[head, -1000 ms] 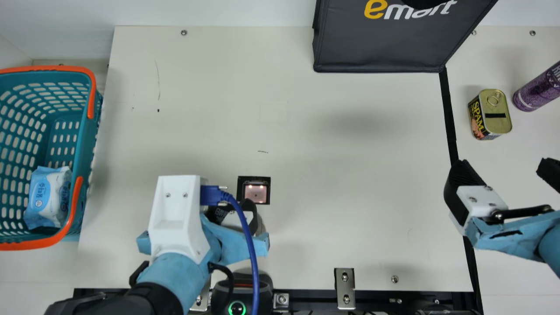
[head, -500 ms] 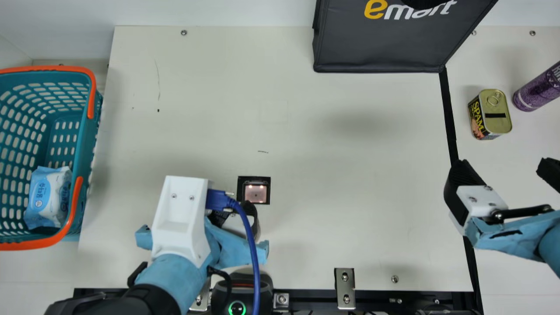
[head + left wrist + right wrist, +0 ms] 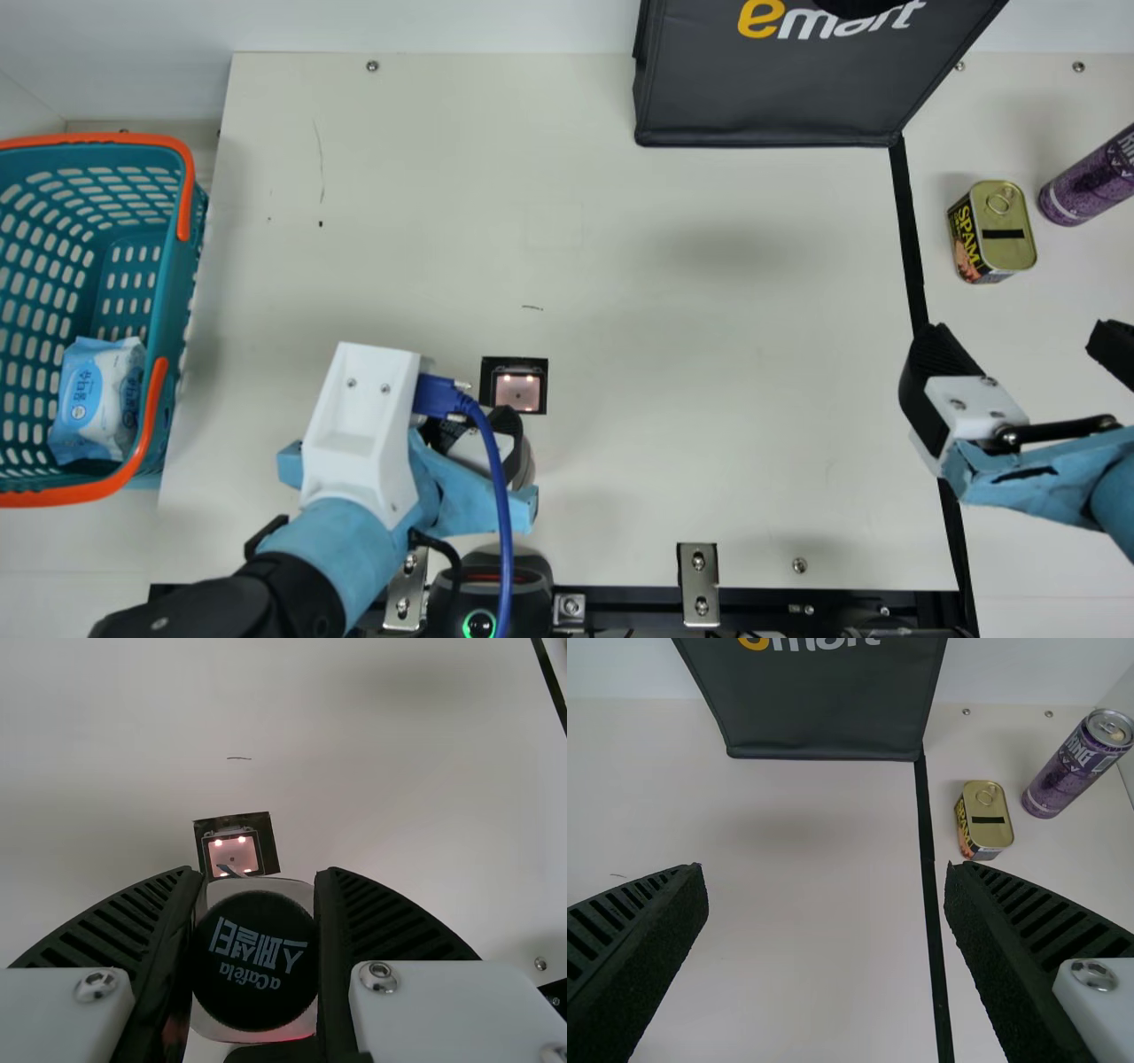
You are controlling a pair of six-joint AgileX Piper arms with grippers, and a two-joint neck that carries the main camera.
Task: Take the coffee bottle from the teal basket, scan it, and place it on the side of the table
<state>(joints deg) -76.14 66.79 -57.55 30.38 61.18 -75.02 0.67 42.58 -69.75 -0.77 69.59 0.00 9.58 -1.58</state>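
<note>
Left hand (image 3: 469,429): closed on the coffee bottle (image 3: 255,961), gripping between two ribbed black fingers (image 3: 133,920), one on each side.
Coffee bottle: held above the near part of the desk (image 3: 673,319), just beside the scanner window (image 3: 518,392), on the robot's side of it; black cap facing the left wrist camera; contact with the desk impossible to tell.
Scanner window: set into the desk in a dark square frame, lit pinkish with small bright lights.
Right hand (image 3: 1019,344): open, fingers wide apart with nothing between; over the right part of the desk, on the near side of the tin (image 3: 1005,232).
Tin: gold-topped, to the right of the black line (image 3: 905,230), near the purple can (image 3: 1088,182).
Teal basket (image 3: 168,283): at the desk's left edge, with orange handles and a blue-and-white pack of wipes (image 3: 94,399) inside.
Black bag (image 3: 771,93): at the far side of the desk, right of centre.
Dark device (image 3: 523,602): at the near edge, showing a glowing green ring.
</note>
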